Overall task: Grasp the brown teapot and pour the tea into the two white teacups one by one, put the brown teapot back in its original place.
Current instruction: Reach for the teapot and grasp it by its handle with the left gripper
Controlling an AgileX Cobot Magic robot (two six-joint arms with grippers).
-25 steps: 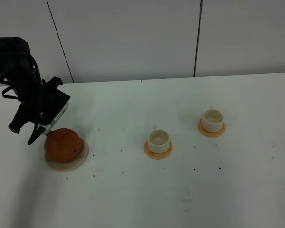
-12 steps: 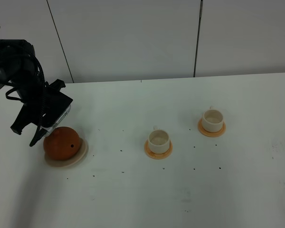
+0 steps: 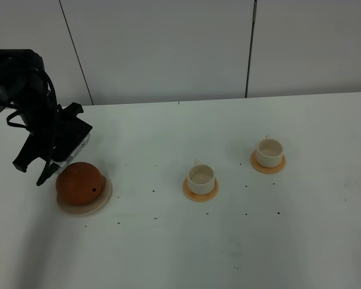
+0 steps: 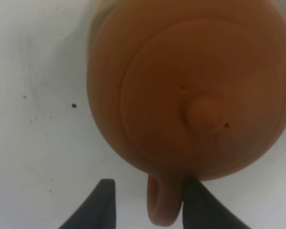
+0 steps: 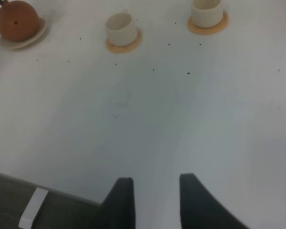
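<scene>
The brown teapot [image 3: 79, 185] sits on the beige saucer [image 3: 102, 199] at the left of the table. My left gripper [image 3: 54, 170] is just behind and left of it. In the left wrist view the teapot [image 4: 190, 90] fills the frame, and its loop handle [image 4: 159, 205] lies between the spread fingers of my left gripper [image 4: 150, 202]. One finger [image 4: 196, 202] touches the handle and the other stands apart. Two white teacups [image 3: 201, 176] [image 3: 269, 152] stand on orange coasters, centre and right. My right gripper [image 5: 152, 200] is slightly open and empty, low over the table's near side, out of the high view.
The white table [image 3: 240, 241] carries small dark specks. A white panelled wall [image 3: 168, 48] runs behind it. The table's near edge [image 5: 43, 191] shows in the right wrist view, along with the teapot [image 5: 16, 20] and both cups [image 5: 120, 27] [image 5: 208, 10].
The teapot has gone from tilted to level on the saucer. The left gripper has shifted slightly right and down at the handle. The cups have not moved.
</scene>
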